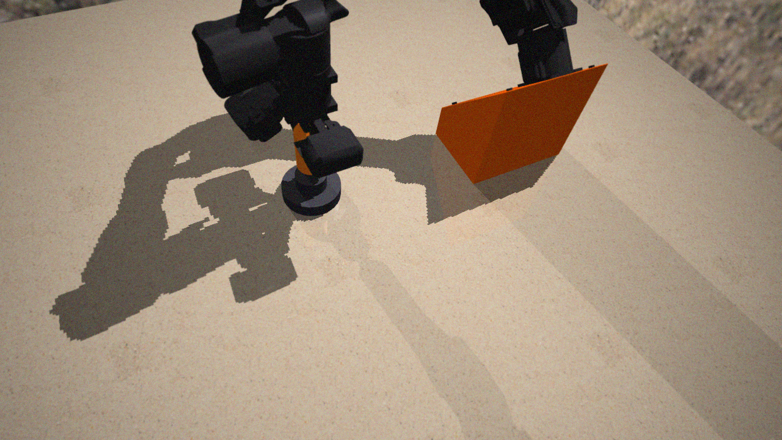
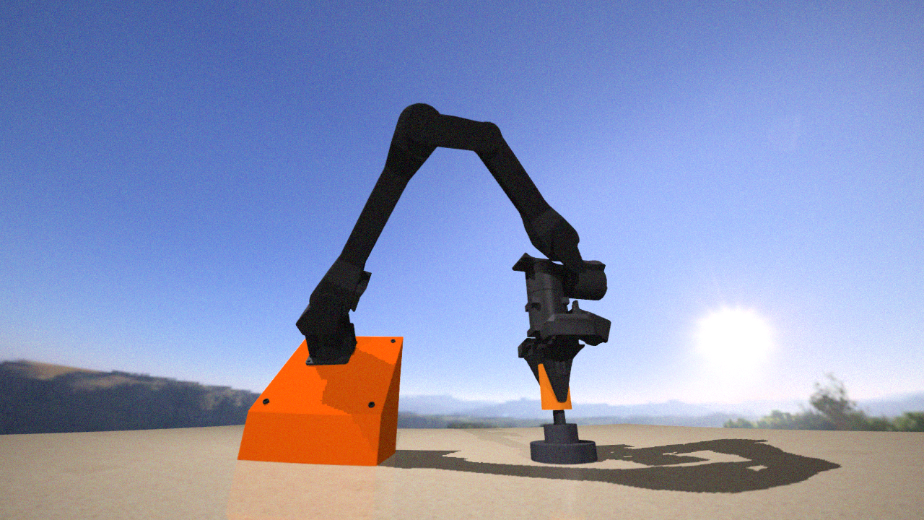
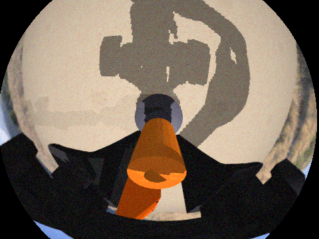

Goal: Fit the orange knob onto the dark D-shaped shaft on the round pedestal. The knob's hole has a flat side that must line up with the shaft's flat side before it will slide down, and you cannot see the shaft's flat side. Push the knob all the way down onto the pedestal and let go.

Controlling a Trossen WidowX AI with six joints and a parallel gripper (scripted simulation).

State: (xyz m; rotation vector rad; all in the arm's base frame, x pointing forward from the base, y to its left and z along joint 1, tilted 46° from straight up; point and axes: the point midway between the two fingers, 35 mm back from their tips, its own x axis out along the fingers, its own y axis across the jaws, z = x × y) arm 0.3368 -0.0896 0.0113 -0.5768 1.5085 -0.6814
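Note:
The orange knob (image 1: 302, 162) (image 2: 546, 394) (image 3: 159, 143) is a tall upright cylinder held between the fingers of my gripper (image 1: 307, 156) (image 2: 558, 391) (image 3: 159, 133), which is shut on it. The dark round pedestal (image 1: 311, 209) (image 2: 563, 452) (image 3: 140, 117) stands directly below, with a narrower collar. In the exterior view the dark shaft (image 2: 559, 417) shows between the knob's lower edge and the collar. The knob's lower edge is level with about the shaft's top; whether they touch is unclear. The lower hole and the shaft's flat side are hidden.
The orange robot base (image 1: 514, 128) (image 2: 310, 436) stands on the sandy table top (image 1: 219, 382) (image 2: 161, 484), to the right in the top view and to the left in the exterior view. The arm arches from it to the pedestal. Its shadow falls around the pedestal.

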